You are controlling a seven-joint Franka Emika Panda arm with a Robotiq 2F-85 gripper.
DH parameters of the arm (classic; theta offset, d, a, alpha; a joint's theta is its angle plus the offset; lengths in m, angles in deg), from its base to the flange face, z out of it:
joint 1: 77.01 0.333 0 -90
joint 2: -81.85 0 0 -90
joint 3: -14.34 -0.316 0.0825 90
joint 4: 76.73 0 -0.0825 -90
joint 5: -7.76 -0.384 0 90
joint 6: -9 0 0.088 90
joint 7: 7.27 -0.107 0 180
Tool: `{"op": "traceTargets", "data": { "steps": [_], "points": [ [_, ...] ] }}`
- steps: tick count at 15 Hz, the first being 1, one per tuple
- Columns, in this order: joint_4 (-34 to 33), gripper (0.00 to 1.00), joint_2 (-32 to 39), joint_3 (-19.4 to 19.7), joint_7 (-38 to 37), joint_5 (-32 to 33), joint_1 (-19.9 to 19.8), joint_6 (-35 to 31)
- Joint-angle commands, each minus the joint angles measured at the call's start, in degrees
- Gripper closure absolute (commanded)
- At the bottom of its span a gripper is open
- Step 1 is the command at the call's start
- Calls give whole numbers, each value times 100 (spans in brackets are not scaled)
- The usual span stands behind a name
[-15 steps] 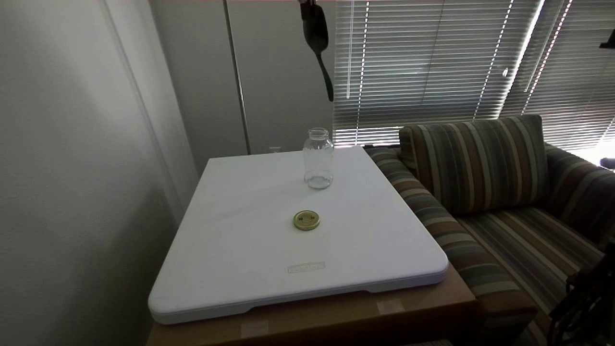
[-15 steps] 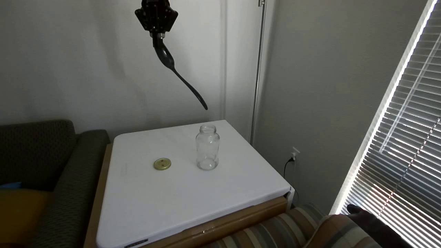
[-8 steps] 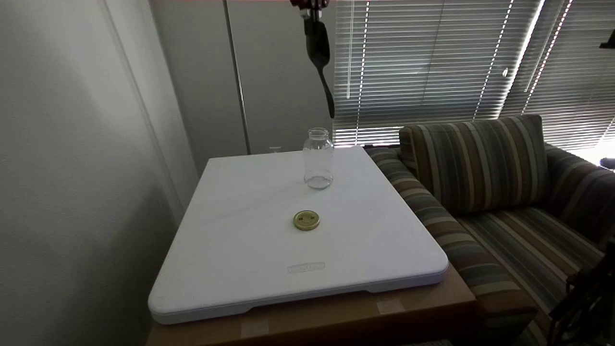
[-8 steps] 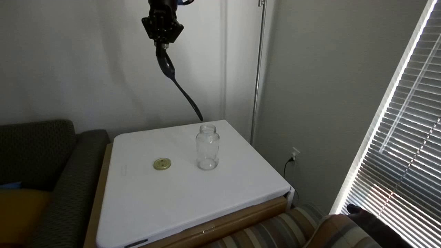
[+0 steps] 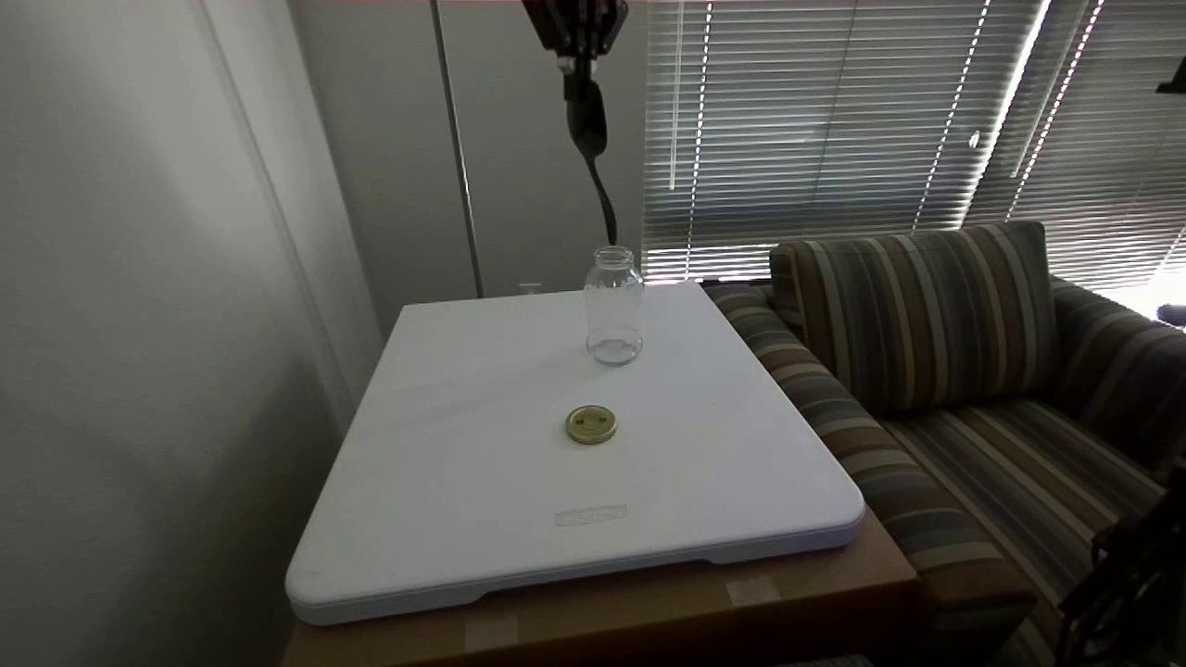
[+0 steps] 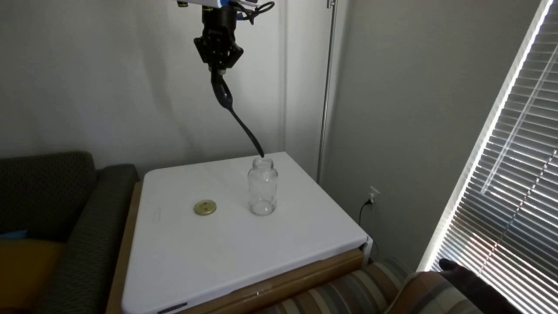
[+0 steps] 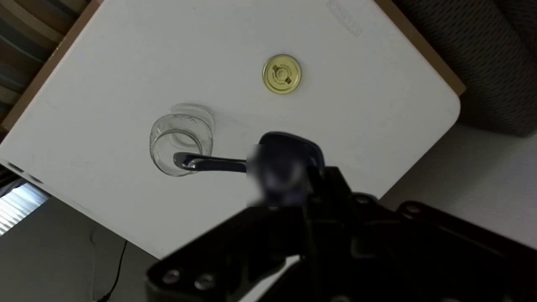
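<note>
My gripper [image 6: 218,69] is shut on a dark spoon [image 6: 223,93], pinching it at the bowl end. From there the thin handle slants downward, and its tip hangs just above the mouth of a clear glass jar [image 6: 262,187], as both exterior views show. That jar stands upright and uncovered on the white table [image 5: 463,389]. A gold lid [image 5: 591,424] lies flat beside it, apart from the jar. In the wrist view the spoon [image 7: 214,164] reaches left across the opening of the jar [image 7: 168,121]; a blurred patch hides part of its bowl near the fingertips.
A striped armchair [image 5: 913,324] adjoins one side of the table, and a dark sofa [image 6: 102,209] stands along another. Brown cardboard [image 5: 649,602] shows beneath the tabletop. Walls and a window with blinds [image 5: 797,120] rise behind. An outlet with a cord [image 6: 370,198] is on the wall.
My gripper has come down with the spoon and shifted sideways. The handle's tip has gone from well above the jar to right over its mouth. Jar and lid have stayed put.
</note>
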Motion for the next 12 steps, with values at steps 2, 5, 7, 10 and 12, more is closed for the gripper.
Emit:
{"op": "traceTargets", "data": {
  "steps": [2,5,7,10,12],
  "points": [
    [121,98,-4,-107,124,-203,-111,-347],
    [169,98,15,-127,38,-361,-164,-309],
    [181,98,21,-102,13,-443,-174,-290],
    [173,98,-13,-54,6,-448,-166,-283],
    [155,98,-35,-43,-18,-433,-160,-252]
  ]
}}
